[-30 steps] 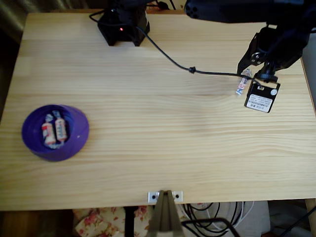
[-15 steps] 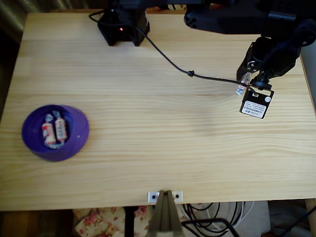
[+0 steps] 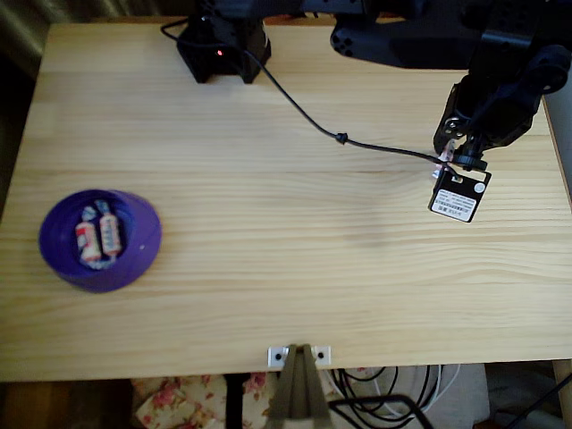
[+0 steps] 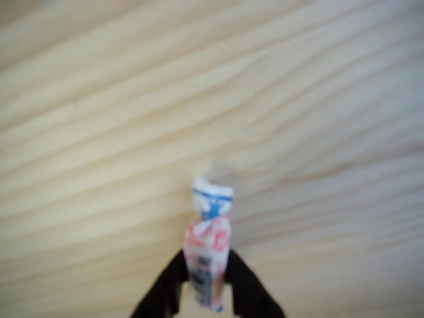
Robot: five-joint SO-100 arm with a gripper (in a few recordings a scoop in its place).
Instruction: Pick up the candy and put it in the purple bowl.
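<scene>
Grasp phase of a pick-and-place cycle. In the wrist view the gripper (image 4: 207, 291) is closed narrowly on a candy (image 4: 209, 248), its two dark fingers (image 4: 173, 283) pinching the lower part of the wrapper so that the blue-banded twisted end stands free above them, against the blurred wood grain of the table (image 4: 99, 99). In the overhead view the gripper (image 3: 450, 154) sits near the right edge of the table (image 3: 286, 223), where the candy (image 3: 445, 157) shows as a small pale sliver beside the arm's cable (image 3: 304, 112). The purple bowl (image 3: 143, 234) lies well apart, near the left edge, and already contains two like candies (image 3: 98, 235). The step in hand appears to be grasping the candy at the table surface. Because the grip takes the wrapper near one end, the sweet could pivot or slip; a steady, unhurried sweep with the jaws kept closed is advisable. The travel should stay high enough to pass over the bowl's rim, and release is best made only once the candy hangs above the bowl's centre, low enough that it does not bounce out.
</scene>
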